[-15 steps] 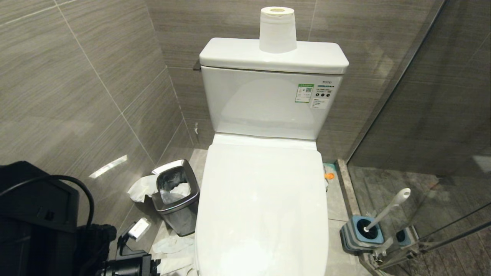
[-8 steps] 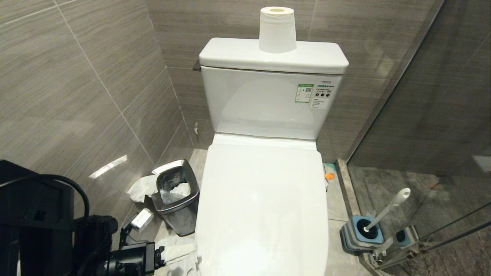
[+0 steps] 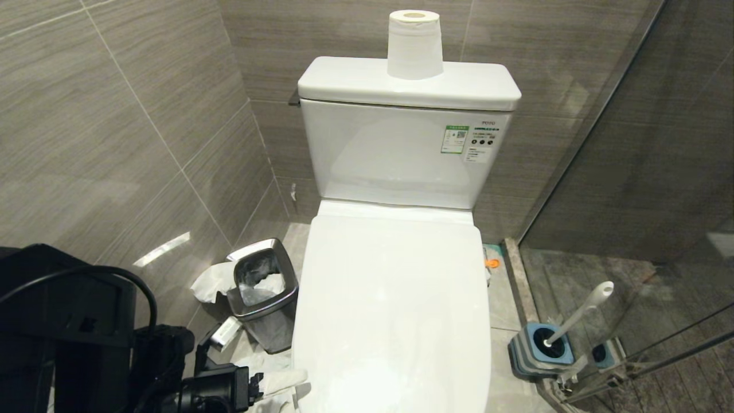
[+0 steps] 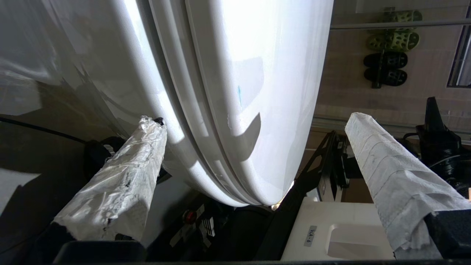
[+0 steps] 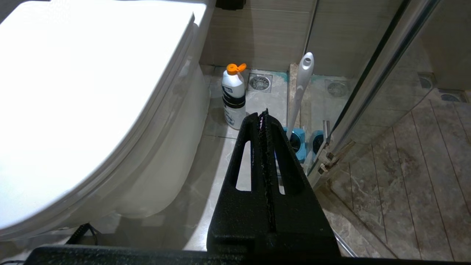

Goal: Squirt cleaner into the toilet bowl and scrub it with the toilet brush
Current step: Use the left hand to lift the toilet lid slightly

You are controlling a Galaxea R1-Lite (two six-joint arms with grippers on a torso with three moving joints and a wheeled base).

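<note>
Lid down; left end effector (image 4: 254, 121) at the front edge.
Wide open, its paper-wrapped fingers (image 4: 386, 165) bracket the glossy rounded edge of the closed toilet lid and seat, holding nothing. Right end effector (image 5: 265, 114) closed, empty, parked nearer the toilet brush (image 3: 579, 312), whose slim white handle leans in its holder (image 3: 533, 350) on the floor.

The closed white plastic lid (image 3: 395, 310) hides the toilet bowl's basin; the brush's black bristle head sits unseen inside its grey-and-blue holder (image 3: 542, 347).
</note>
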